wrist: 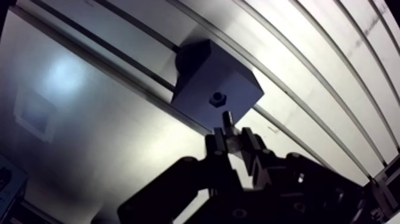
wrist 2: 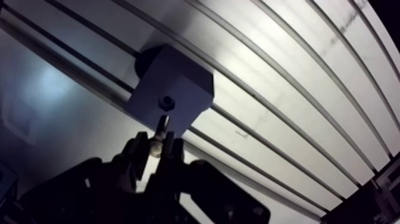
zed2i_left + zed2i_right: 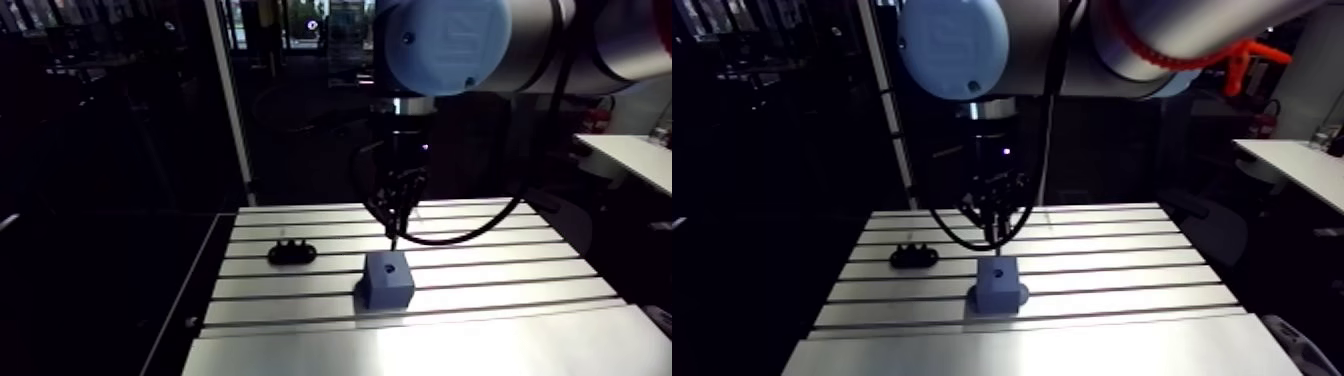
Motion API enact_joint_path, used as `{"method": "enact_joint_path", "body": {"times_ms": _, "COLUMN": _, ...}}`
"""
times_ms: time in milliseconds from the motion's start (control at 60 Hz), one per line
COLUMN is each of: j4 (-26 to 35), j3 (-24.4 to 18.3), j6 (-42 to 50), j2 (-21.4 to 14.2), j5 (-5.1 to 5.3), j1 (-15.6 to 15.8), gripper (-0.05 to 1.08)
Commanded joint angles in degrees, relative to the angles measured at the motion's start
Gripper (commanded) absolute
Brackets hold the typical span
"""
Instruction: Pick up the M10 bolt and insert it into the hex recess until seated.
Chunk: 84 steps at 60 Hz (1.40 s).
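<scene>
A blue-grey block stands on the slotted table, with a small hex recess in its top face. My gripper hangs just above and slightly behind the block, shut on the M10 bolt. The bolt's shank points down out of the fingertips, and its tip sits close to the recess, a little short of it. In the arm view the bolt ends just over the block's back edge.
A small black holder lies on the table to the left of the block. The table's dark left edge drops off beside it. Open slotted surface stretches to the right of the block.
</scene>
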Motion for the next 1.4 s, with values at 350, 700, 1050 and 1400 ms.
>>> {"method": "enact_joint_path", "body": {"times_ms": 350, "j4": -0.19, "j3": 1.62, "j6": 0.20, "j2": 0.24, "j5": 0.04, "j1": -0.29, "gripper": 0.84}}
{"method": "enact_joint_path", "body": {"times_ms": 700, "j4": -2.46, "j3": 2.24, "j6": 0.05, "j2": 0.71, "j5": 0.13, "j1": -0.29, "gripper": 0.85}}
{"method": "enact_joint_path", "body": {"times_ms": 1050, "j4": -3.62, "j3": 2.44, "j6": -0.05, "j2": 1.20, "j5": 0.39, "j1": -0.29, "gripper": 0.85}}
{"method": "enact_joint_path", "body": {"times_ms": 1400, "j4": -3.53, "j3": 2.52, "j6": -0.24, "j2": 1.64, "j5": 0.39, "j1": -0.22, "gripper": 0.85}}
